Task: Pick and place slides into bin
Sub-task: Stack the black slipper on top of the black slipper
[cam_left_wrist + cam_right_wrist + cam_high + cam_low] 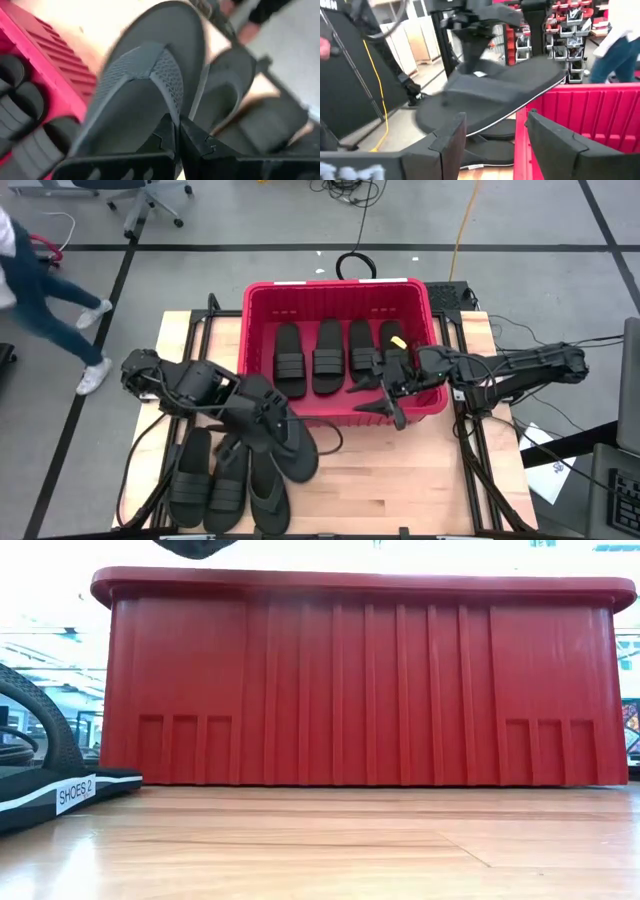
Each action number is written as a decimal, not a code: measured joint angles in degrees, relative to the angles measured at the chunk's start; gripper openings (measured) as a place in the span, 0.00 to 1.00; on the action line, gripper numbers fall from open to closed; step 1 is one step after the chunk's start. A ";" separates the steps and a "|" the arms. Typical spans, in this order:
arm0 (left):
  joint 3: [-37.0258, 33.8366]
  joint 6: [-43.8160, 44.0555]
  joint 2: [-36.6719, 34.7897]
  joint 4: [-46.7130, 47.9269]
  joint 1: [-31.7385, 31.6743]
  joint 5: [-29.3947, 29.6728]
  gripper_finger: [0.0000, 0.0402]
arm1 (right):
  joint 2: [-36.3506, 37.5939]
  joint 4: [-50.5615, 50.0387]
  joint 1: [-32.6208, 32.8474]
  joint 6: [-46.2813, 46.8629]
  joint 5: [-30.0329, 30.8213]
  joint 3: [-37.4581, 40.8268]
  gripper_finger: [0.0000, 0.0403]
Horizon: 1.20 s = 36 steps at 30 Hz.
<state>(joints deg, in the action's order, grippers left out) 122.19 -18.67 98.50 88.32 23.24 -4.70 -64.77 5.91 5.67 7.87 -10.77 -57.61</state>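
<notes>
The red bin stands at the table's far middle, with several black ribbed-strap slides lying side by side on its floor. My left gripper is shut on a black thong flip-flop, raised over the table left of the bin's near corner. Two more slides and another thong flip-flop lie flat on the table's near left. My right gripper hovers open and level over the bin's near wall, with nothing between its fingers. It faces the raised flip-flop. My left gripper pinches one branch of the flip-flop's textured thong strap between its two fingers. The fingers come steeply from above, slanting from the table's left. The flip-flop is lifted clear of the table and tilted, its sole stretching away beyond the fingers.
The bin's tall ribbed near wall fills the low view, with a labelled flip-flop lying at its left. Bare wood lies in front of the bin at the near right. A person walks on the floor beyond the table's far left.
</notes>
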 joint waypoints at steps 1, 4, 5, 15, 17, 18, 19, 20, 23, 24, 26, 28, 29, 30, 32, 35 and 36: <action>0.00 -1.76 0.00 1.03 -0.53 -0.17 0.00 | -0.73 -0.13 0.00 -1.01 -0.37 -0.84 0.50; 0.00 -6.28 0.00 1.66 -1.97 -0.25 0.00 | -3.29 -1.73 0.04 -3.76 -1.54 -3.92 0.52; 0.00 -7.23 0.00 1.66 -2.64 -0.23 0.00 | -4.36 -2.68 0.07 -4.65 -1.93 -5.07 0.52; -0.04 -9.38 0.26 -0.20 -6.89 -1.41 0.00 | -15.51 -13.87 1.83 -21.56 1.53 -16.93 0.53; -0.04 -9.29 0.28 -0.13 -7.14 -1.38 0.00 | -17.44 -15.61 1.95 -24.93 3.32 -18.26 0.53; -0.04 -9.29 0.28 -0.19 -7.24 -1.40 0.00 | -18.27 -15.29 1.99 -26.31 4.45 -18.76 0.53; -0.04 -9.29 0.28 -0.28 -7.35 -1.48 0.00 | -18.88 -14.83 2.19 -27.46 5.37 -18.98 0.53; -0.04 -9.29 0.28 -0.53 -7.55 -1.79 0.00 | -19.34 -14.43 2.25 -28.52 6.30 -19.08 0.53; -0.04 -9.23 0.28 -2.04 -8.11 -2.80 0.00 | -20.55 -13.66 2.34 -31.83 9.07 -20.01 0.53; -0.04 -9.19 0.28 -2.63 -8.27 -2.80 0.00 | -20.79 -14.12 2.34 -32.89 9.39 -20.21 0.53; -0.04 -9.10 0.28 -3.53 -8.71 -2.81 0.00 | -21.20 -13.69 2.32 -35.16 10.55 -20.53 0.53; -0.07 -9.08 0.28 -4.09 -9.23 -2.83 0.00 | -21.25 -13.82 2.35 -37.96 12.59 -20.52 0.53; -0.07 -9.08 0.28 -4.59 -9.50 -2.87 0.00 | -21.25 -13.52 2.47 -39.24 13.20 -20.52 0.53; -0.07 -9.07 0.28 -5.01 -9.72 -2.89 0.00 | -21.22 -13.13 2.56 -40.22 13.82 -20.52 0.53; -0.07 -9.07 0.28 -6.10 -10.34 -2.89 0.00 | -21.20 -12.95 2.58 -41.65 14.05 -20.53 0.53; -0.07 -9.08 0.28 -7.49 -11.24 -2.89 0.00 | -21.22 -12.98 2.60 -42.21 14.03 -20.52 0.53; -0.07 -9.10 0.28 -8.05 -11.52 -2.94 0.00 | -21.22 -12.91 2.65 -42.21 14.03 -20.52 0.53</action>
<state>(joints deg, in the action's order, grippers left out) 122.13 -27.77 98.78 80.27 11.72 -7.65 -86.00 -7.00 8.32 -34.35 3.27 -78.13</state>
